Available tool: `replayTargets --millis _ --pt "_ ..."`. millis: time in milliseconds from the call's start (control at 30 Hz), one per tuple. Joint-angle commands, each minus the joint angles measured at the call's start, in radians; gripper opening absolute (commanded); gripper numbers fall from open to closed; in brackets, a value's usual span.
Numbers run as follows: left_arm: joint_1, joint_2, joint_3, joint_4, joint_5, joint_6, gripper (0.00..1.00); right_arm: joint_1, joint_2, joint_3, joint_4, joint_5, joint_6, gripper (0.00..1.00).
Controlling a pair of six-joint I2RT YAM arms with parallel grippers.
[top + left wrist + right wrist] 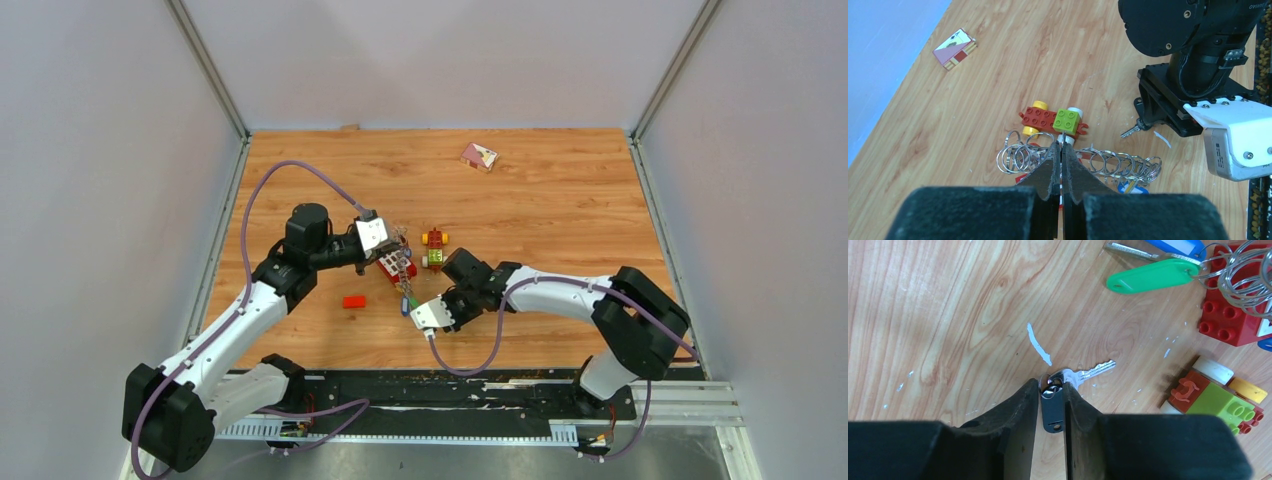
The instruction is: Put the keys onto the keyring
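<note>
1. Left jaws are pressed fully together, their tips in the air above the keyring, a row of thin wire loops near the middle of the tabletop. Whether a loop is nipped between them cannot be told.
2. Right jaws are closing on the black plastic tag of a loose key, one jaw on each side of the tag. Its silver blade points away over the wood. It sits just on the near-edge side of the keyring and apart from it.
3. Done so far, as I judge it: a green-tagged key and a blue-tagged key appear to hang on the loops. The loops lie across a red brick beside the toy car.
4. Left to do: the loose key is not yet on the ring. It needs carrying to the loops and threading on, which is likely the fiddly part. No other loose key shows.
5. Writing: white lettering on the black housing of the right arm is cut by the picture's edge and too small to read. The card near the far edge has a printed face that is not legible. The key tags look blank.
</note>
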Motion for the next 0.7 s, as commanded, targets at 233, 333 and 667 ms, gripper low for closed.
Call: replayTargets --millis 233,333,667 --pt "0.007 -0.008 0.012 0.045 0.024 0.001 0.00 0.010 0.029 0.037 0.005 0.023 -0.043 0.21" --pt "0.007 -0.009 0.013 0.044 0.024 0.001 0.00 0.010 0.035 0.044 0.000 0.026 -0.049 0.19" --pt "0.007 -0.009 0.012 0.042 0.024 0.004 0.00 0.010 0.029 0.051 -0.022 0.026 -0.050 0.08"
